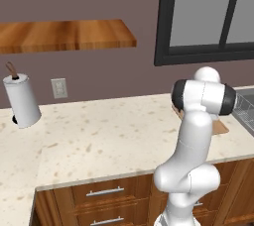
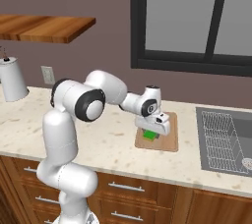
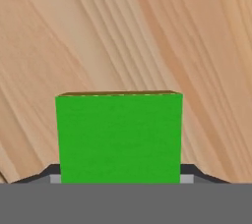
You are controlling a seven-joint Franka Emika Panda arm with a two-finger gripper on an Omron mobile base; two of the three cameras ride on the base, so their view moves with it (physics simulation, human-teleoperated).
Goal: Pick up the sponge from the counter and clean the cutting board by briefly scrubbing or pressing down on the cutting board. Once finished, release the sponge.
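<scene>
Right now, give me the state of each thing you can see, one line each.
Sponge: between the pincer's fingers, down over the board.
Board: flat on the counter, sponge over it.
Pincer: lowered over the board, shut on the sponge.
Counter: carries the board and a paper towel roll.
Paper towel roll: upright near the wall.
Sink: rack inside.

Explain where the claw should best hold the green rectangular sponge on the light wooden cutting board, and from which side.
Grip the green rectangular sponge by its two flat, parallel side faces, coming from above, since it lies flat on the light wooden cutting board. The claw sits this way now, one finger at each side.
</scene>
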